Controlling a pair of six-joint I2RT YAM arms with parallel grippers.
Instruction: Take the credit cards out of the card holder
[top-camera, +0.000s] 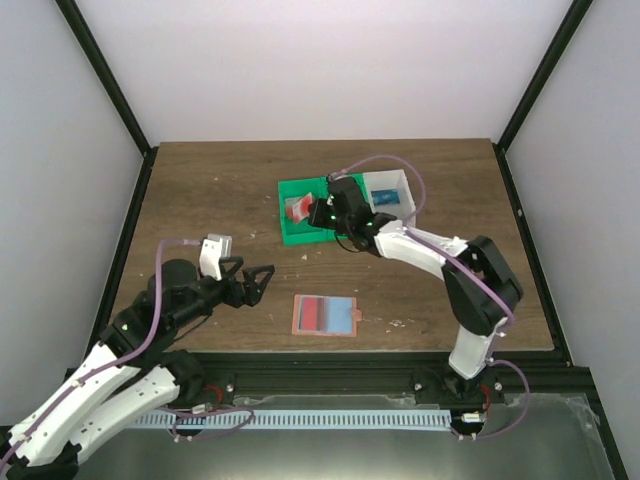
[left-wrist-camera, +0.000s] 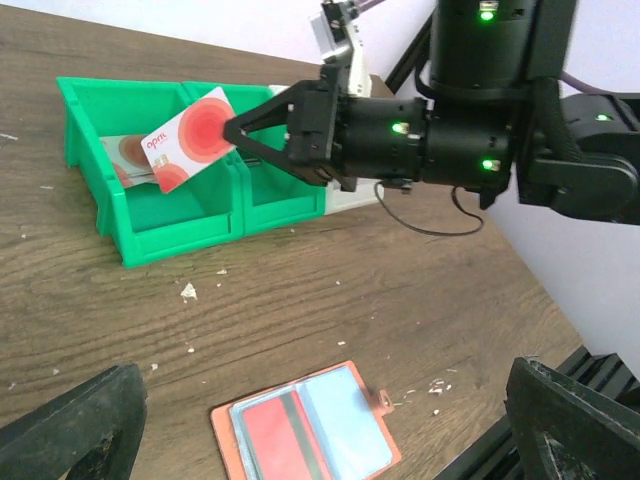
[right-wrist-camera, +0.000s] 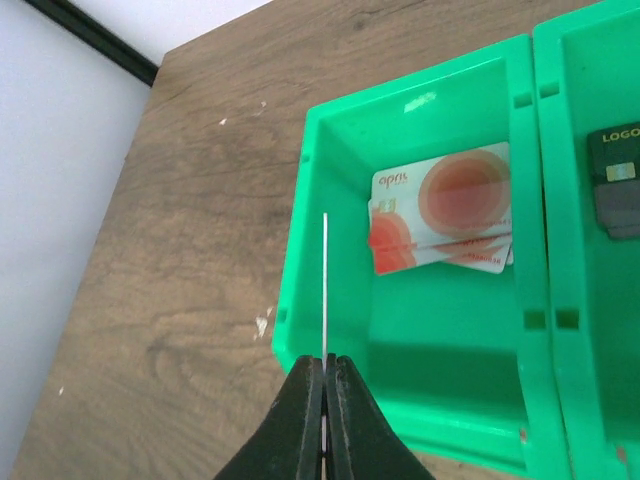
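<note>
A pale credit card (left-wrist-camera: 190, 135) with a red-orange blot, upper left in the left-wrist view, is pinched by the right gripper (left-wrist-camera: 234, 130) over the green bin (left-wrist-camera: 170, 238), likely to join the cards (right-wrist-camera: 445, 215) there. The card holder (left-wrist-camera: 305, 435) lies open bottom centre; the left gripper (top-camera: 262, 278) hangs spread nearby.

Two arms, one gripper wide, one pinched.
The left gripper (top-camera: 260, 284) hovers high with fingers spread fully; the right arm (top-camera: 432, 252) stretches forward, the right gripper (right-wrist-camera: 325, 368) closed tight on a credit card (left-wrist-camera: 190, 138).
</note>
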